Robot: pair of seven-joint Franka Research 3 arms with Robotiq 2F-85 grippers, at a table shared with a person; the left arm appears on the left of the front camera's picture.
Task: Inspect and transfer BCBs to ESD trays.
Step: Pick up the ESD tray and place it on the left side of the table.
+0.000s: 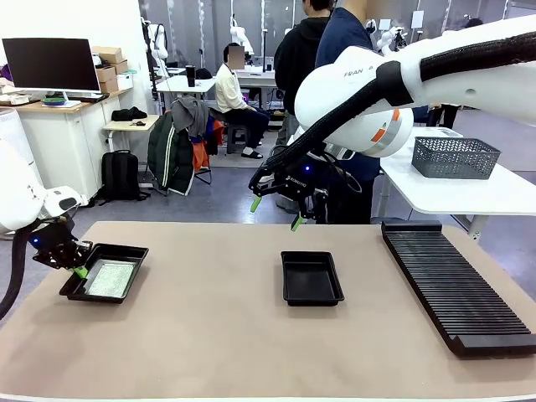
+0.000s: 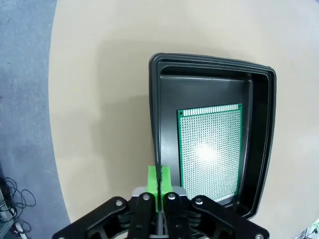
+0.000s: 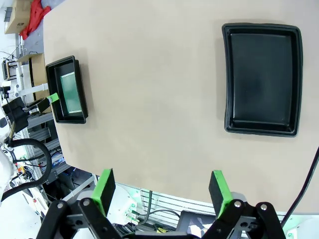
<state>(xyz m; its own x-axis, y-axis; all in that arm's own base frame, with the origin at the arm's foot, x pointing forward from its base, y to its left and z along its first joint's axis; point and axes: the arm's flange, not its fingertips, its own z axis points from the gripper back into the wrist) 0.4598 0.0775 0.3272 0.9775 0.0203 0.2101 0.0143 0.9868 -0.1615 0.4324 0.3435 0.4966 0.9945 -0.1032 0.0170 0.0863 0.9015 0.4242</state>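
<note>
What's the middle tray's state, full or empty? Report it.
Empty. The middle tray has a bare black floor in front and right wrist views; the green board lies in the left tray.

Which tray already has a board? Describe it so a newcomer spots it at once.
On the tan table, look to the robot's left edge, where the left gripper is shut on a rim. That black tray holds a pale-green board. The other tray, at mid-table, is bare inside.
</note>
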